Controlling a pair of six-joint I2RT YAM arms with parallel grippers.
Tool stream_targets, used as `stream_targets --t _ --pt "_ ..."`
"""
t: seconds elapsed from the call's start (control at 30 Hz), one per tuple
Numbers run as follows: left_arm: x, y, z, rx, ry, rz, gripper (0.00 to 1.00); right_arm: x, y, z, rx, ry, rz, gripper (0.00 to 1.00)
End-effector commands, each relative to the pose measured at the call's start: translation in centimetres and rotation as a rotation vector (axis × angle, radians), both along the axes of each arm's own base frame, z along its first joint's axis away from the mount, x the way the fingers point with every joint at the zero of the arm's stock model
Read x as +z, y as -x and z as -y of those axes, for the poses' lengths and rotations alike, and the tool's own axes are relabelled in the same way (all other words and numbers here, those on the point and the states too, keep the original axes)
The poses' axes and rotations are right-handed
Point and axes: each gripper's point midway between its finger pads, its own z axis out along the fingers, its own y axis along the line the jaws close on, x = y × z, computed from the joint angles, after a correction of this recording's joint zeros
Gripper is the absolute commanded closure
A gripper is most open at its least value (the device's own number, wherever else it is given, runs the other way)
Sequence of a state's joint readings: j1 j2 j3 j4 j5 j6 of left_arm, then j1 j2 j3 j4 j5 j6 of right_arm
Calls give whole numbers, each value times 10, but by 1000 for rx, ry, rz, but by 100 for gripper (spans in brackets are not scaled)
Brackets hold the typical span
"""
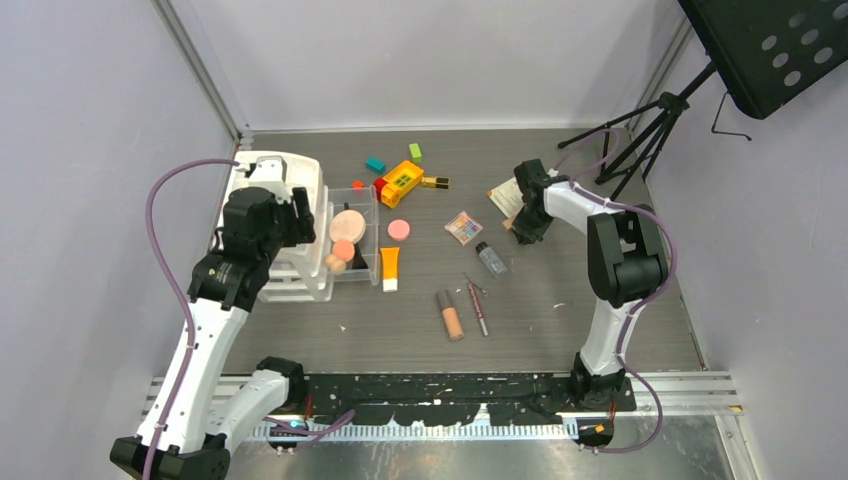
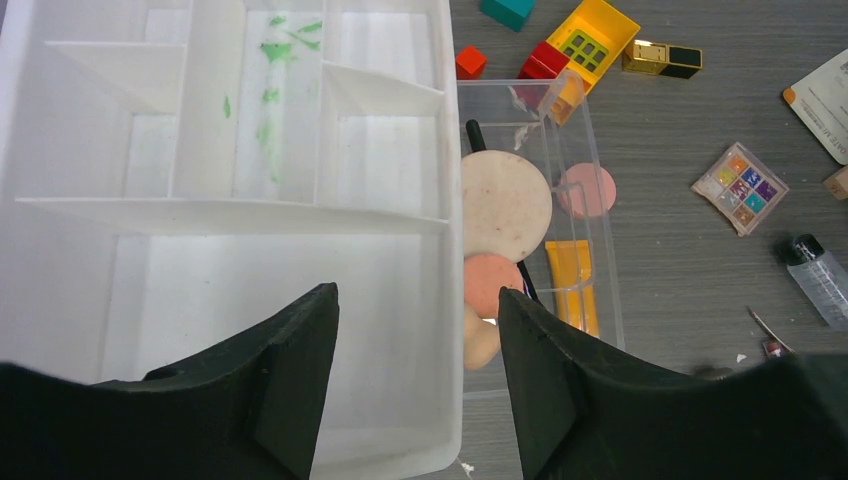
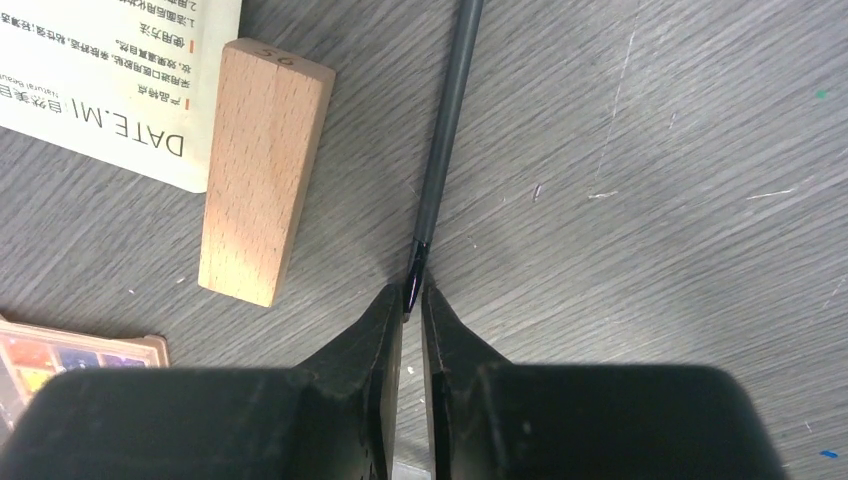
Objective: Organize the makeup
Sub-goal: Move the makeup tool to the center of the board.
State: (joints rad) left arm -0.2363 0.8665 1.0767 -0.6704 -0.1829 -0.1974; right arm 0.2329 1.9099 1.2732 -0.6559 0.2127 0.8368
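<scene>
Grey tabletop (image 3: 650, 200) is lying under me; my right gripper (image 3: 411, 300) is clamping the near tip of the grey pencil (image 3: 447, 110), whose shaft is running up-frame, while my left gripper (image 2: 415, 300) is hanging, jaws apart, well away.

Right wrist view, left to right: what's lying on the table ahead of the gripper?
Printed card → wooden block → grey pencil, its black tip pinched in the right gripper. The palette corner at bottom left shares the card's span, so it is left out.
</scene>
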Motion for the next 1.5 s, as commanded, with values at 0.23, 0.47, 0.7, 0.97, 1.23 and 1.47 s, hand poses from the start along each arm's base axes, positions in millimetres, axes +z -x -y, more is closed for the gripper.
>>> stream_targets --t 0.23,0.47,0.7,0.97,1.23,1.47 --pt "17 -3 0 -5 1 58 38 -13 40 22 46 89 -154 71" --pt "16 -3 0 -6 0 57 38 -10 17 48 -21 101 -137 63" --pt "16 -3 1 -6 0 56 38 -23 -6 74 -76 92 -154 64" --pt "16 -3 -1 0 -6 55 38 -29 -18 87 -82 81 -160 75" --pt "16 -4 -1 1 -7 55 38 -28 -16 92 -52 110 -158 100" --pt "15 -4 0 -2 -4 54 38 13 -15 103 -62 177 -67 100"
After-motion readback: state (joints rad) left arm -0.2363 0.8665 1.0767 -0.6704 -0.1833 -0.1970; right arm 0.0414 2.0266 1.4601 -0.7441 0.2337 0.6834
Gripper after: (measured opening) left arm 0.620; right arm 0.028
